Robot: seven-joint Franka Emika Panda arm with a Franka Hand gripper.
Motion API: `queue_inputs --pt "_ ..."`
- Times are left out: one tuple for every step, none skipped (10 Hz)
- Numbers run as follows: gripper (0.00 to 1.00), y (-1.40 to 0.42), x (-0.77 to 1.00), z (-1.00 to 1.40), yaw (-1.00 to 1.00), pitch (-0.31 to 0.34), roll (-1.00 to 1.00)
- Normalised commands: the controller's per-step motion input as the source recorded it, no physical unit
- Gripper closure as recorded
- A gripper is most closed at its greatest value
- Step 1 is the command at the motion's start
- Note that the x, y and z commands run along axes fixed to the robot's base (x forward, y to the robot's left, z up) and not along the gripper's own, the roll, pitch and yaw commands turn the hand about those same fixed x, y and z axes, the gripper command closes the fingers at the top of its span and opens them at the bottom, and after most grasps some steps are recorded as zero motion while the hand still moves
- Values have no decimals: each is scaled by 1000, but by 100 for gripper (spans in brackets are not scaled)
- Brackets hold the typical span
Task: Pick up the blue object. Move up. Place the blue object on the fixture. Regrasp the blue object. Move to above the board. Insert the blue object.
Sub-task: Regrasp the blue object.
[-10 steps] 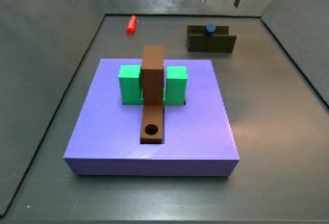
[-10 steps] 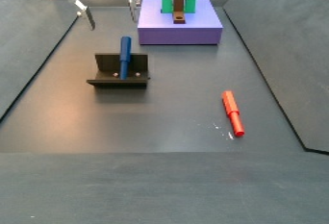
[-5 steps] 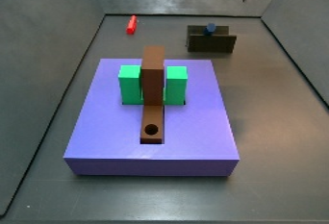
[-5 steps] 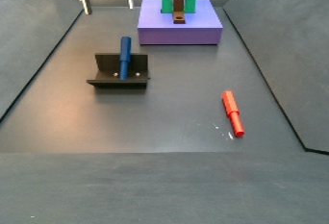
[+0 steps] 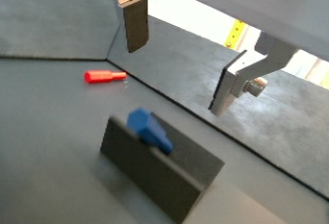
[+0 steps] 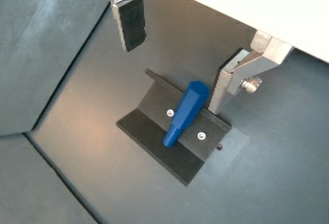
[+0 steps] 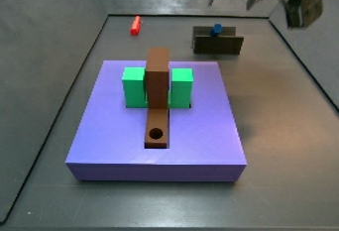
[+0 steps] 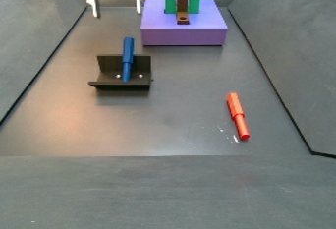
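Hand (image 6: 187, 50) high above fixture (image 6: 180, 139), fingers spread, nothing between pads.
Blue peg (image 6: 184, 115) rests in fixture slot, lying tilted across it, one end raised above wall (image 8: 128, 58).
Peg judged light, rigid, smooth; six-sided body likely to roll or slip.
Best hold: pinch across exposed upper end, pads square to axis.
Board (image 8: 197, 28) well apart; red peg (image 8: 238, 115) on floor, ignore.

The blue object (image 6: 186, 114) lies in the fixture (image 6: 157, 139), gripper (image 6: 187, 50) above it.
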Motion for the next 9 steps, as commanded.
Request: queue_inputs --pt "0 -186 -54 -217 386 -234 440" --pt "0 -166 0 0 463 -46 643" --pt "0 -149 0 0 574 0 751" --pt "0 -109 143 0 491 0 746" --pt "0 49 126 -103 43 40 586" --pt "0 266 0 -334 0 29 303" --pt "0 357 89 -483 -166 131 83" --pt "0 377 137 -360 -294 197 0" --pt "0 291 0 -306 -151 3 0"
